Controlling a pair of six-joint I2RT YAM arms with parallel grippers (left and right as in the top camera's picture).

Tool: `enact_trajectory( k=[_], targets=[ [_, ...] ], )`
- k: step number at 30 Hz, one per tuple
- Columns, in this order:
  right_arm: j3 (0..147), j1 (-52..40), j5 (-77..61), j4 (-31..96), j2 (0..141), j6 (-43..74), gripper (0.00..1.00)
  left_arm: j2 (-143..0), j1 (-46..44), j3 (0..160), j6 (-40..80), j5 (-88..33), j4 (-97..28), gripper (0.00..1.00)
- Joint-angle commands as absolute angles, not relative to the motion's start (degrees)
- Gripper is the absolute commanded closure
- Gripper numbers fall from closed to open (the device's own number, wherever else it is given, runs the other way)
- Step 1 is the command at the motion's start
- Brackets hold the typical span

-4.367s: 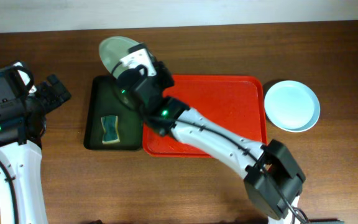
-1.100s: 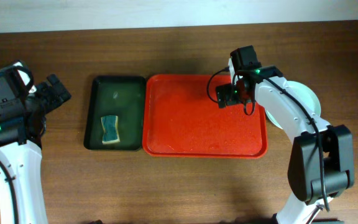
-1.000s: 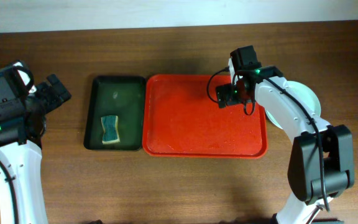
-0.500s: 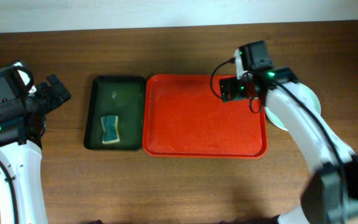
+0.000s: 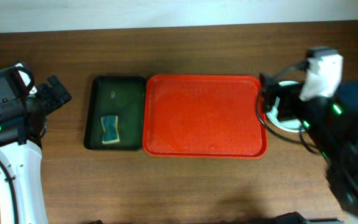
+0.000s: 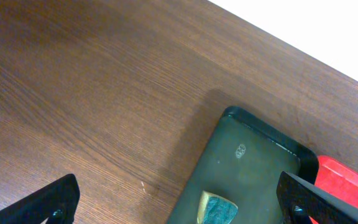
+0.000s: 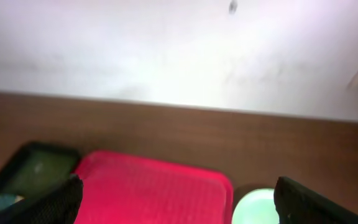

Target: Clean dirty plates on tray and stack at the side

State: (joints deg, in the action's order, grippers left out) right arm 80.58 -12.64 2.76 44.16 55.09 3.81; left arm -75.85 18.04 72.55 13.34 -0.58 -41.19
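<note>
At the near left corner of the counter (image 5: 185,186) stood the left arm (image 5: 11,155), its jaws spread wide and gripping nothing. The right arm (image 5: 347,130) was at the near right edge, blurred in the overhead view. Its jaws were also released and empty, with both fingers (image 7: 61,199) well apart at the bottom corners of its own camera's picture.

Further in, the red tray (image 5: 204,118) lay at the middle of the counter, and I could see no plate left on it. The plates (image 5: 281,121) sat just beside its right rim, toward the right edge of the counter, mostly hidden under the right arm. To the left, a smaller green tray (image 5: 114,87) held a sponge (image 5: 109,129).

I judged the job to be at or near its end, since the tray was cleared and the plates were set to the side. Whether all three were stacked there I could not tell.

The overhead view alone showed both arms and the whole layout. The right wrist view showed what the arm hid from above, a pale green plate (image 7: 263,208) past the tray's corner, and beyond it the white wall (image 7: 166,50). The left wrist view took in only the green tray's far corner, a bit of sponge, bare wood, an edge of the red tray and a strip of white wall.
</note>
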Motion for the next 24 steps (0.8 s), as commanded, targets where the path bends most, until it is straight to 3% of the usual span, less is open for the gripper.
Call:
enact_trajectory(
  k=[1,15,24],
  targets=[
    [80.6,-12.7,6.6,44.1,47.5,3.4,0.01,-76.0,18.3,72.8,14.1,-0.2,-41.3,0.01],
    [59.9,-6.2,4.9,41.9,8.0,3.4,0.02,-76.0,18.3,72.8,14.1,-0.2,-41.3,0.01],
    [42.1,-5.5,3.6,27.6,0.3,3.4,0.01,-76.0,18.3,72.8,14.1,-0.2,-41.3,0.00]
  ],
)
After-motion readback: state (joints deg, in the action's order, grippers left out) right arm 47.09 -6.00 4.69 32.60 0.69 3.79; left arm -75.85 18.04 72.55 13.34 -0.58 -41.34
